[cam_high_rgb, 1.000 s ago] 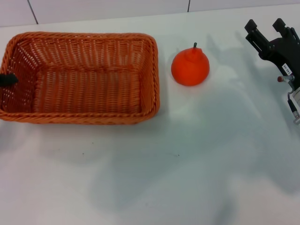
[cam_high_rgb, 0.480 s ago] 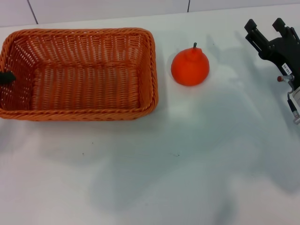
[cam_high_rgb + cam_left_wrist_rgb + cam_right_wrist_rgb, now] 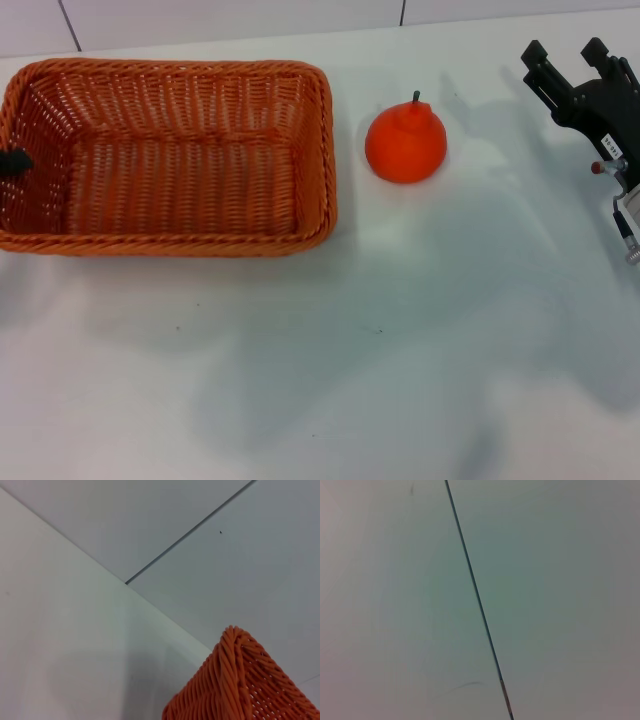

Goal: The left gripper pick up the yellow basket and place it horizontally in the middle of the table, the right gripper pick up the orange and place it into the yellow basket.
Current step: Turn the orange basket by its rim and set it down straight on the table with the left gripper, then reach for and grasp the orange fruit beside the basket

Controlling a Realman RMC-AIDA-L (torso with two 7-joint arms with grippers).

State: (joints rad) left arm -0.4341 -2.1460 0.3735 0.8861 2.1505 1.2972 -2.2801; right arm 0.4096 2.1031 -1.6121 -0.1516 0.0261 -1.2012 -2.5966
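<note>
The orange basket (image 3: 165, 158) sits on the white worktop (image 3: 400, 330) with its long side running across, toward the left and far part of the surface. It is woven wicker, orange-brown, with a braided rim and sloping sides, and nothing lies inside it. From the left wrist camera only one corner of the basket (image 3: 240, 685) shows, with the worktop edge (image 3: 65, 630) and a pale wall behind it.

Just beside the basket's right end, but not touching it, stands the orange (image 3: 405, 142), upright with its bumpy top and short dark stem pointing up.

At the basket's left end a small black tip of the left hand (image 3: 14, 162) shows at the rim, right at the edge of the head camera's picture; so little of it is visible that I cannot tell whether it is open or closed, or whether it grips the wicker.

The right hand (image 3: 572, 60) hangs well off to the right of the orange, near the far right edge, its two black fingers (image 3: 537, 58) spread apart and holding nothing.
</note>
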